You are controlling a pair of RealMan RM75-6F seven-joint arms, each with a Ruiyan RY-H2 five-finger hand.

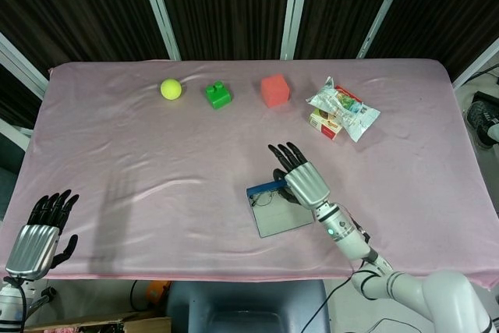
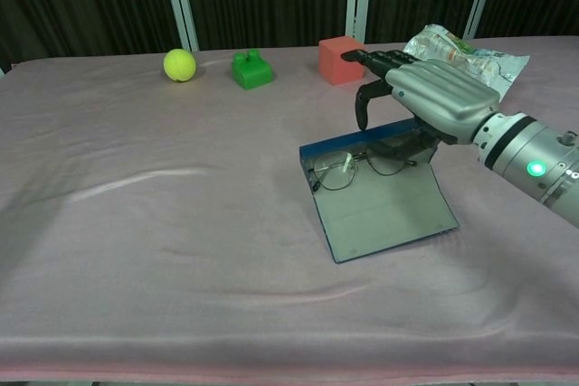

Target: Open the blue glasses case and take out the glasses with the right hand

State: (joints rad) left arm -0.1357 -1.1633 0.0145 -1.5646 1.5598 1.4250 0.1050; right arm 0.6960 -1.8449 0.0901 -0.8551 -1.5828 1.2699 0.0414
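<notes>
Head view showed the right hand [image 1: 302, 179] with fingers extended, gripping the far edge of the open blue glasses case [image 1: 274, 210]; the glasses [image 1: 267, 196] lay inside, just left of its palm. The left hand [image 1: 35, 239] hung open, far left off the worktop [image 1: 156, 161]. Chest view showed the right hand [image 2: 425, 97] with its thumb curled down near the glasses [image 2: 348, 167]; whether it gripped them I could not tell. Thin wire frames looked light and fragile; the bridge or temple seemed the safest hold.
</notes>
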